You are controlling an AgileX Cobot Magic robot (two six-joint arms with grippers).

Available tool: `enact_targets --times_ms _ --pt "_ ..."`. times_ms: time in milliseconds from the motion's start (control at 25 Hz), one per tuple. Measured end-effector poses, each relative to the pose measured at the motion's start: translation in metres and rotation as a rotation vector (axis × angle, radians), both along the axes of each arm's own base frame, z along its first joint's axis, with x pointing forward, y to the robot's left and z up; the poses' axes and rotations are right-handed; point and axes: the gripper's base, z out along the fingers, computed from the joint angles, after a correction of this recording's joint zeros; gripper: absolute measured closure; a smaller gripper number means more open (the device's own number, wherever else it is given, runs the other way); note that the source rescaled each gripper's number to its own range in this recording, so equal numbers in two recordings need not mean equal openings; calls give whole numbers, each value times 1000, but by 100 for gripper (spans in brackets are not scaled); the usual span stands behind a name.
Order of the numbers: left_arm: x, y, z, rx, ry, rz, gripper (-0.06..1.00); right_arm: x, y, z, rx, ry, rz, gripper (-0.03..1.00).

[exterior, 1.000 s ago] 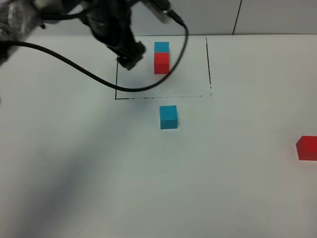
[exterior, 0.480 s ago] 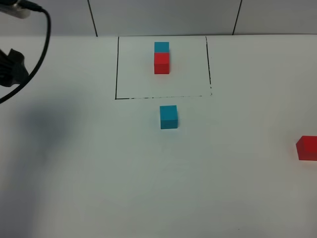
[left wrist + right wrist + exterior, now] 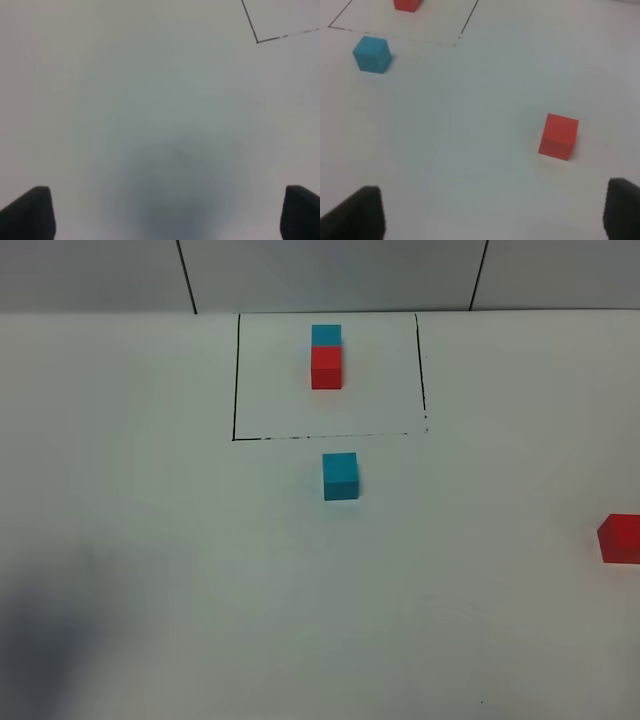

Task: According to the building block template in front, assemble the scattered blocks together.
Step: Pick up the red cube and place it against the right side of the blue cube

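The building block template [image 3: 326, 352] sat near the middle of the counter's [image 3: 150, 540] far edge, its cyan half on the far side and its red half touching it on the near side. A thin drawn rectangle [image 3: 236, 380] surrounded the pair. The rectangle's near line looked faint and broken in places, though that may only have been the camera's resolution.

The loose cyan cube [image 3: 340, 476] rested just outside that near line, toward the centre of the counter and roughly in line with the template. The loose red cube [image 3: 621, 538] lay well apart from it, far out toward the right edge and a little nearer the near edge.

Neither arm showed in the high view. A soft shadow [image 3: 50, 640] darkened the near left corner.

The left gripper [image 3: 164, 214] hung released, its jaws wide apart with bare counter between them. One corner of the rectangle was visible beyond it.

The right gripper [image 3: 489, 212] was likewise spread and held nothing. The loose red cube stood ahead of it, nearer one jaw, untouched and flat on the counter.
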Motion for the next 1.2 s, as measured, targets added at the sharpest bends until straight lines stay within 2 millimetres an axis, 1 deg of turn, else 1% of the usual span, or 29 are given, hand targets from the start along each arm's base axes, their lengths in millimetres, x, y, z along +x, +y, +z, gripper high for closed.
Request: enact_targets --times_ms 160,320,440,680,840,880,1040,1200 --pt "-31 2 -11 -30 6 35 1 0 0 0 0 0 0 21" --pt "-56 4 -25 -49 -1 55 3 0 0 0 0 0 0 21" --pt "-73 5 -37 -65 -19 56 6 0 0 0 1 0 0 21" --pt "-103 3 -68 -105 -34 41 9 0 0 0 1 0 0 21" --pt "-115 4 -87 -112 -100 39 10 0 0 0 1 0 0 21" --pt "-118 4 -90 -116 -123 38 11 0 0 0 1 0 0 21" --pt "-126 5 -90 -118 -238 18 13 0 0 0 1 0 0 21" --pt "-124 3 -94 -130 -269 3 15 0 0 0 0 0 0 21"
